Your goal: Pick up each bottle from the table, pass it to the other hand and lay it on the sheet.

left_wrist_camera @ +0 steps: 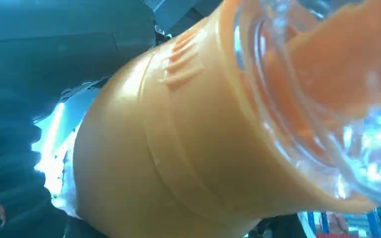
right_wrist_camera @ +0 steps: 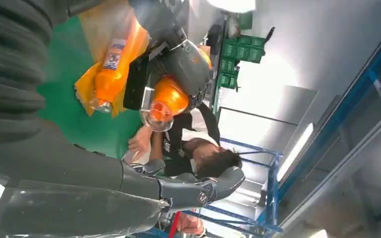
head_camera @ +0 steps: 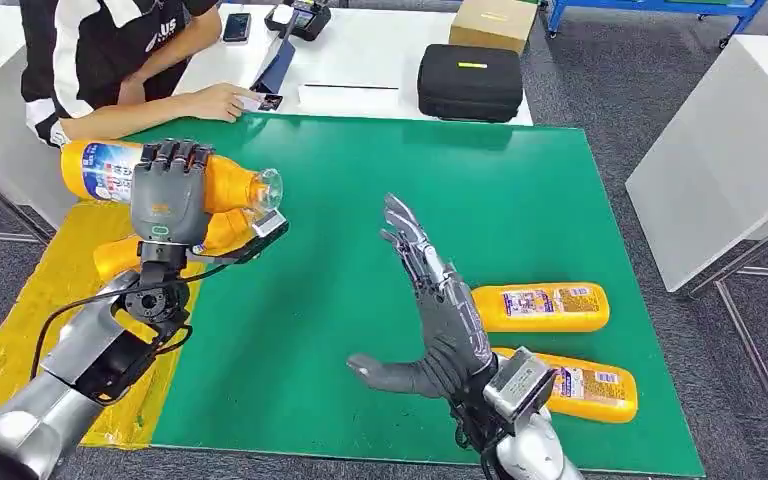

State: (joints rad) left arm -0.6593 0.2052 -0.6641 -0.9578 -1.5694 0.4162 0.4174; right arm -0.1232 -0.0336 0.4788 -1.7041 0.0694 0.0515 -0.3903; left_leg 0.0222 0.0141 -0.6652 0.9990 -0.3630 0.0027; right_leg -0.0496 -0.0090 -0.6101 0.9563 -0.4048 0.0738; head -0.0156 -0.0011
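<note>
My left hand (head_camera: 168,190) grips an orange bottle (head_camera: 110,170) held level above the left side of the table, its clear cap pointing right. The same bottle (left_wrist_camera: 188,148) shows close up in the left wrist view, and as bottle (right_wrist_camera: 167,99) in the right wrist view. Another orange bottle (head_camera: 120,255) lies on the yellow sheet (head_camera: 30,330) beneath that hand. My right hand (head_camera: 438,315) stands open, fingers spread, at the table's middle front, empty. Two more orange bottles (head_camera: 540,306) (head_camera: 585,385) lie on the green mat (head_camera: 440,200) just right of it.
A person (head_camera: 110,60) sits at the far left corner with a hand (head_camera: 222,100) on the table edge. Behind the mat are a black case (head_camera: 470,82), a cardboard box (head_camera: 493,22) and phones. A white table (head_camera: 730,150) stands at right.
</note>
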